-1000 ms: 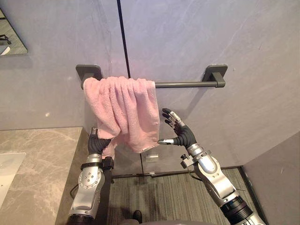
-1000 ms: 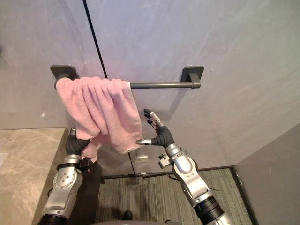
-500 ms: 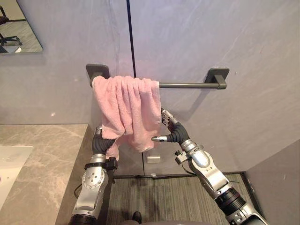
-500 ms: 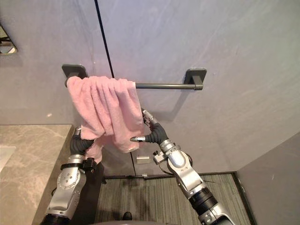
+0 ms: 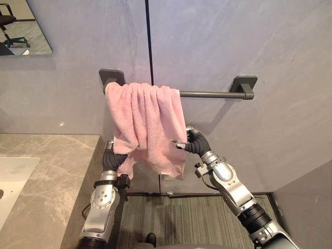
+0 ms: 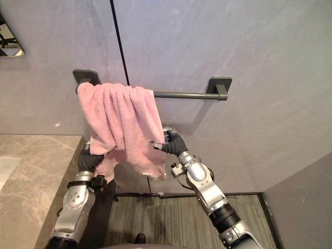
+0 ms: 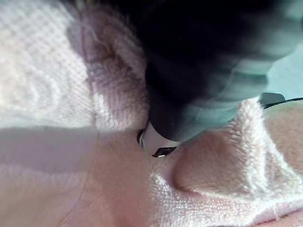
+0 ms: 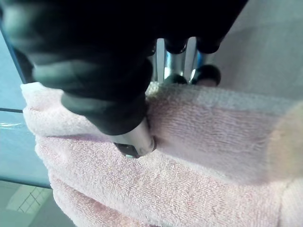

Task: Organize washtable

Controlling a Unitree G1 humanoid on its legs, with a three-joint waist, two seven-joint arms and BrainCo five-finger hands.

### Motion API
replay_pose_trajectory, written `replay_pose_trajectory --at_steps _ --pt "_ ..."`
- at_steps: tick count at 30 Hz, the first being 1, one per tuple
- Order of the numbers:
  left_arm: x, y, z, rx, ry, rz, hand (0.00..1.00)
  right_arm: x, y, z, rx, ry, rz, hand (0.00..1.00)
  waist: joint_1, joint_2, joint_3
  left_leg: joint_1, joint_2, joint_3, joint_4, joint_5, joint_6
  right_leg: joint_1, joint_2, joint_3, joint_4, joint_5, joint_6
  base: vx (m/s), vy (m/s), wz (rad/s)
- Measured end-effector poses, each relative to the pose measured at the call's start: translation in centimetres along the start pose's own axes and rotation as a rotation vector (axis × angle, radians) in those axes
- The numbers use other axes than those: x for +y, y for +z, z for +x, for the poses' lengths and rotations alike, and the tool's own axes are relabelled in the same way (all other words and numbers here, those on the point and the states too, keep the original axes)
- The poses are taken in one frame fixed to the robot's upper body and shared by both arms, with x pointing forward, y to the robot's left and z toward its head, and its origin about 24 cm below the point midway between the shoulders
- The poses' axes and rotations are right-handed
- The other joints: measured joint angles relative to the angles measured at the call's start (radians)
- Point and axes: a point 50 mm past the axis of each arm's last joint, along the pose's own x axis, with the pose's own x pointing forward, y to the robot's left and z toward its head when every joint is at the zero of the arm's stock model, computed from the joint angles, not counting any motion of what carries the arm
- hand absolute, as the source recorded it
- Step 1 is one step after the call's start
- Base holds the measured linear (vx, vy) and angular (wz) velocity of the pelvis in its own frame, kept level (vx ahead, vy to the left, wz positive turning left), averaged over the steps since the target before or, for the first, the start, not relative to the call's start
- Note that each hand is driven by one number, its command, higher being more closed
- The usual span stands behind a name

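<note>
A grey wall [image 5: 233, 41] faces me, carrying one towel bar [image 5: 212, 94] with one pink towel [image 5: 148, 124] bunched over its left end. My right hand [image 5: 193, 143] was open and clear of the cloth a second ago. Now it pinches the towel's near edge, thumb [image 8: 135, 142] in front and fingers [image 8: 208, 73] behind. My left hand [image 5: 110, 157] is buried under the lower fold, so I cannot tell its state.

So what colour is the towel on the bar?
The towel is plain pink, clearest in the left eye view.

Bare rail [image 5: 207, 94] right of the bunched pink towel [image 5: 148, 124]; wall [image 5: 259, 46] close behind, countertop [image 5: 46, 171] at left.
</note>
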Motion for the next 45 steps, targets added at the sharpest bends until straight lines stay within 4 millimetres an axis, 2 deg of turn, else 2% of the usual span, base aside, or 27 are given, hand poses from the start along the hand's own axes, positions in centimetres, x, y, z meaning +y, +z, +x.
replay_pose_trajectory --at_steps 10,17,23,28,31,35,42,45 --pt "0.2 0.1 0.0 -0.003 0.01 0.002 1.0 -1.0 0.2 -0.1 -0.006 -0.03 0.002 1.0 0.0 -0.001 0.0 -0.001 0.001 0.0 0.0 0.0 0.0 -0.001 0.0 0.0 0.0 0.0 0.0 0.0 0.0 0.0" --pt "1.2 0.3 0.1 -0.018 0.075 -0.019 1.0 -4.5 0.5 -1.1 -0.021 -0.197 0.008 1.0 -0.004 -0.001 0.0 0.003 -0.002 -0.002 -0.007 0.003 -0.004 -0.001 0.0 -0.007 0.004 -0.001 -0.001 0.0 0.0 0.01" --pt "0.5 1.4 0.0 -0.07 0.043 -0.048 1.0 -5.7 0.1 -2.3 -0.016 -0.284 0.031 1.0 -0.007 -0.001 0.0 0.001 -0.003 -0.004 -0.007 0.004 -0.005 -0.008 -0.001 -0.016 0.006 -0.002 -0.002 0.0 0.0 0.01" --pt "0.1 1.6 -0.1 -0.079 0.025 -0.064 1.0 -6.2 0.9 -2.7 -0.052 -0.32 0.033 1.0 -0.014 -0.001 0.0 -0.001 -0.003 -0.006 -0.002 0.004 -0.005 -0.008 -0.002 -0.02 0.006 -0.002 -0.002 0.0 0.0 0.0" --pt "0.0 1.6 -0.1 -0.081 0.015 -0.068 1.0 -6.4 0.9 -2.7 -0.063 -0.346 0.052 1.0 -0.029 0.0 0.0 -0.002 -0.003 -0.007 -0.002 0.004 -0.005 -0.008 -0.002 -0.02 0.005 -0.002 -0.002 0.0 0.0 0.0" --pt "-0.2 1.9 0.1 -0.094 0.005 -0.072 1.0 -6.6 1.0 -2.8 -0.066 -0.359 0.054 1.0 -0.033 0.0 0.001 -0.002 -0.003 -0.002 -0.001 0.004 -0.005 -0.011 -0.002 -0.017 0.005 -0.002 -0.002 0.0 -0.003 -0.02" --pt "-0.7 1.7 0.1 -0.09 -0.001 -0.097 1.0 -7.0 0.8 -3.0 -0.058 -0.383 0.059 1.0 -0.035 0.007 0.003 -0.006 0.0 -0.001 -0.001 0.004 -0.005 -0.013 -0.003 -0.016 0.003 -0.002 -0.001 0.0 0.0 0.0" --pt "-1.2 1.0 0.1 -0.058 -0.018 -0.1 1.0 -7.4 0.0 -3.2 -0.025 -0.403 0.065 1.0 -0.034 0.012 0.002 -0.01 0.0 -0.001 -0.001 0.003 -0.005 -0.015 -0.003 -0.009 0.0 -0.002 -0.001 0.0 0.0 0.0"
